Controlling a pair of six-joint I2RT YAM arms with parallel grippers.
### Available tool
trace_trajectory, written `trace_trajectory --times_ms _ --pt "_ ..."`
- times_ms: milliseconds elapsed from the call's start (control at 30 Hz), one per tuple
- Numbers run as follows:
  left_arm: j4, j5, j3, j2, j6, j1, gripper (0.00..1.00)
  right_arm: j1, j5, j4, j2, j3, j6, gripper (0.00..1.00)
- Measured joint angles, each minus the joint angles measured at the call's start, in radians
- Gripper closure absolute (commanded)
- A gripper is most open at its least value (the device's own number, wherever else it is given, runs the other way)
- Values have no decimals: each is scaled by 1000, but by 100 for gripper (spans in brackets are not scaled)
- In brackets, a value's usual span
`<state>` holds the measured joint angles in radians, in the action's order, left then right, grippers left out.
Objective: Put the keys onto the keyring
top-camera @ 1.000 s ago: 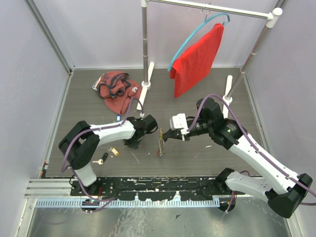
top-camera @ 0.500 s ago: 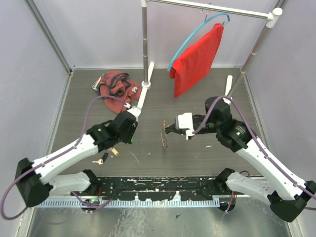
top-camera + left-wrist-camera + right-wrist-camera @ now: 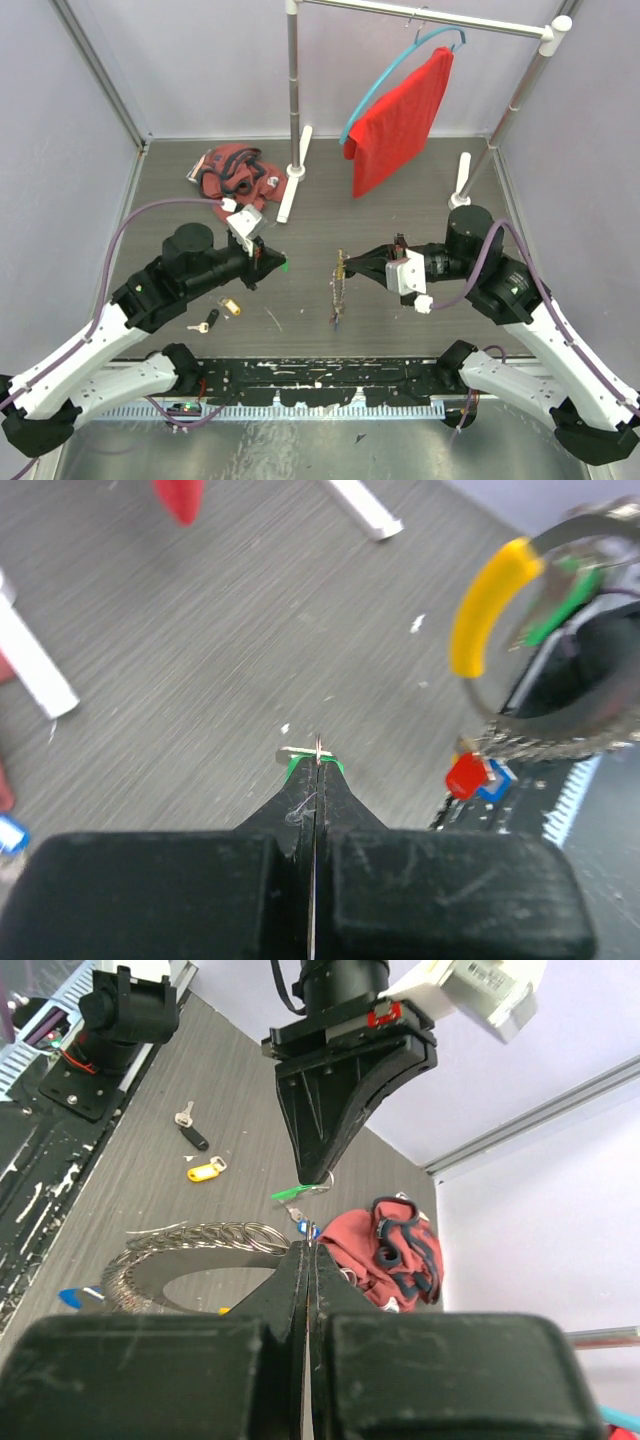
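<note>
- The left gripper (image 3: 268, 262) is hovering over the middle of the table (image 3: 400, 200), its fingers pressed together and pinching a green-tagged key (image 3: 284, 265) at the very tips.
- In the left wrist view the green tag is peeking out on both sides of the closed fingertips, with a sliver of metal between them.
- The right gripper (image 3: 348, 264) is facing it from the other side, its fingers clamped on the keyring (image 3: 338, 292), which is hanging down below the tips.
- The two grippers are pointing at each other, near but apart, with the green-tagged key just short of the keyring.
- A red tag (image 3: 465, 777) and a blue tag (image 3: 497, 778) are dangling from the keyring.
- A yellow-tagged key (image 3: 231, 307) and a black-headed key (image 3: 211, 319) are lying side by side on the table, under the left arm.
- A red cloth (image 3: 232, 172) is sitting bunched at the far left, and a red garment (image 3: 400, 120) is hanging from the rail.
</note>
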<state>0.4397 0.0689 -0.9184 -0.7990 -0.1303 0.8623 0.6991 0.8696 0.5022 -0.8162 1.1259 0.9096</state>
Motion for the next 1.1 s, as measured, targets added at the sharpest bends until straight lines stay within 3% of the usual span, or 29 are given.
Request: trace_trajectory --times_ms 333,467,800,1100 --pt "-31 323 -192 -72 22 0 100 0 -38 5 38 43 85 99" --pt "-27 391 -285 -129 14 0 100 0 -61 9 42 49 124 99" --pt "91 408 -520 -276 -13 0 100 0 -162 16 51 56 301 99" --pt "142 439 -538 -291 9 0 100 0 -192 50 41 92 481 99"
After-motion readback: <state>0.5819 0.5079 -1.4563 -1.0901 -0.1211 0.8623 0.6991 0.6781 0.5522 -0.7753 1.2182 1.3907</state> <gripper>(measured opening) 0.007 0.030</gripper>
